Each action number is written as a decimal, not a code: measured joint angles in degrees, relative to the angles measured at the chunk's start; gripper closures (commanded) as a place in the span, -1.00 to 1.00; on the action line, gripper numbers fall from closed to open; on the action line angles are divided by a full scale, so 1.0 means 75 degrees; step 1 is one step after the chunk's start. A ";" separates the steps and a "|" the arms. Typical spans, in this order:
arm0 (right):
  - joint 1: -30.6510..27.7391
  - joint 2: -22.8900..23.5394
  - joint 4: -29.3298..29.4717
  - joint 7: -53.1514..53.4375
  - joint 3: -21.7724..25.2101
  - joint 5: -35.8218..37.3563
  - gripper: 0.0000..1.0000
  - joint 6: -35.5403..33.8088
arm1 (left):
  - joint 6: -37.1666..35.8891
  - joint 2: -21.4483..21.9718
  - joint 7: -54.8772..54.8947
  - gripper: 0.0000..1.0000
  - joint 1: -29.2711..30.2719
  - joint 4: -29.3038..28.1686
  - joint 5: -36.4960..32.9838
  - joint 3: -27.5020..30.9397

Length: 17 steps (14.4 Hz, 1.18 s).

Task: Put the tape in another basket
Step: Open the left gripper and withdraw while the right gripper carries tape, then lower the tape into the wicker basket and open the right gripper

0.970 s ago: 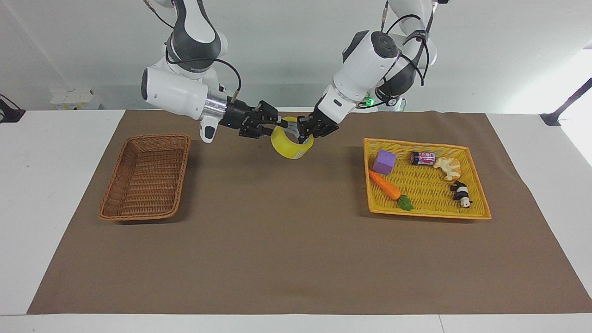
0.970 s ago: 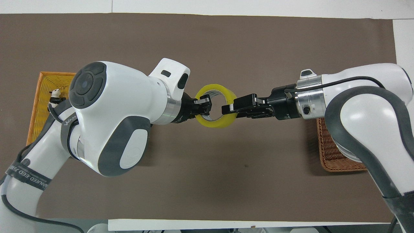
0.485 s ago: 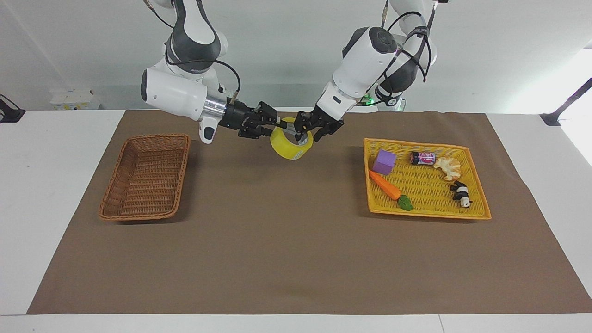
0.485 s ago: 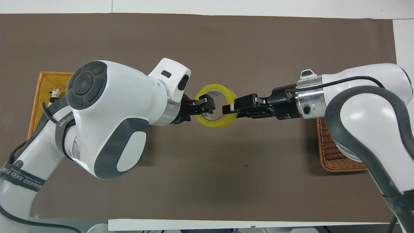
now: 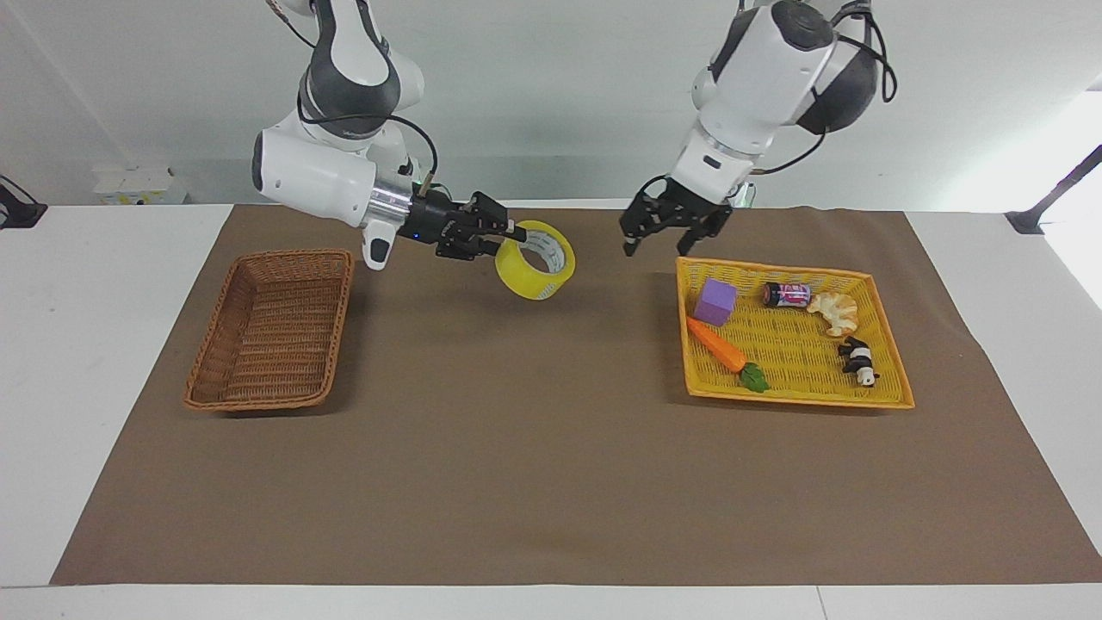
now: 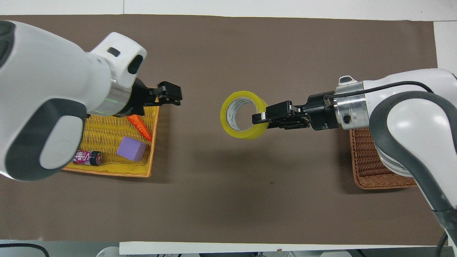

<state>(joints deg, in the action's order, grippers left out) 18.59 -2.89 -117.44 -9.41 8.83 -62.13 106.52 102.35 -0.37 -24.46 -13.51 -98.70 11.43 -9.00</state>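
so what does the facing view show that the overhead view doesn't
Only the facing view shows the whole brown basket, empty, plus the croissant and panda toy in the yellow tray.

Both views show the hole in the tape and its white core.

Both show the right gripper holding the tape by its rim above the mat, clear of both containers, and the purple block, carrot and battery in the tray.
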 measured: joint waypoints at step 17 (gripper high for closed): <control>-0.5423 0.1367 0.0622 -0.3734 0.0069 0.3086 1.00 -0.2673 | -0.0458 0.0072 0.3835 -0.99 0.3194 -0.0020 -0.1229 -0.0098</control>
<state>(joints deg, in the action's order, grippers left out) -22.08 7.36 -112.77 -37.42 9.34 -38.99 86.47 98.92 0.16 4.30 10.45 -98.85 2.21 -9.74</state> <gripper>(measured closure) 0.458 0.004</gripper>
